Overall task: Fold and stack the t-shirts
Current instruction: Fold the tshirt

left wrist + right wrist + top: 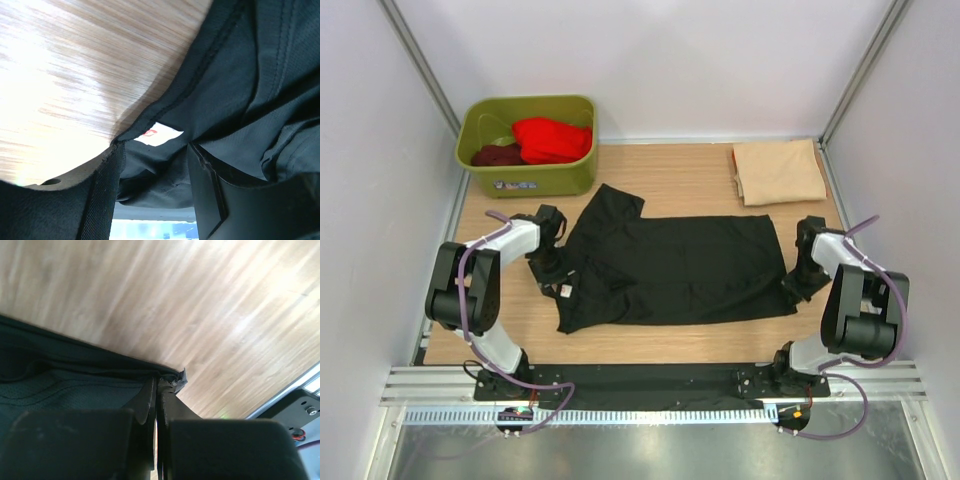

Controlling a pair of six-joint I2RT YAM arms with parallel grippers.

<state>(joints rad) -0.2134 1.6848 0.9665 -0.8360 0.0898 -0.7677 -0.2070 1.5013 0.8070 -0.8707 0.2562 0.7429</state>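
Right jaws are closed, pinching a hem corner of the black shirt [670, 270]. Left jaws are partly open, straddling the collar, nothing clamped yet.

Top view: the black shirt lies spread flat mid-counter, collar toward the left edge, hem toward the right. Left arm [505, 250] is in at the collar end, right arm [830, 265] at the hem end. One arm per end looks like setup for a fold along the shirt's length. The beige shirt [778, 172] sits folded in the far right corner of the counter [690, 185], which reads as the stack base. The red shirt [552, 140] and maroon shirt [495, 155] are bunched in the tub [525, 175] at the far left corner, waiting. So: one done, one in hand, two to go.

Left wrist: fingers [105, 190] sit either side of the collar seam, with the white label [159, 135] just ahead between them. Cloth is in the gap but not squeezed. The placement makes sense, since the collar is thick and seamed, an easy place to bite. Next call: close here before any lift.

Right wrist: jaws are shut with a tip of black hem poking out between them and bare wood beyond. The bite is shallow, right at the corner. That's good for a clean fold line but could slip under load. Can't tell if both layers are caught.
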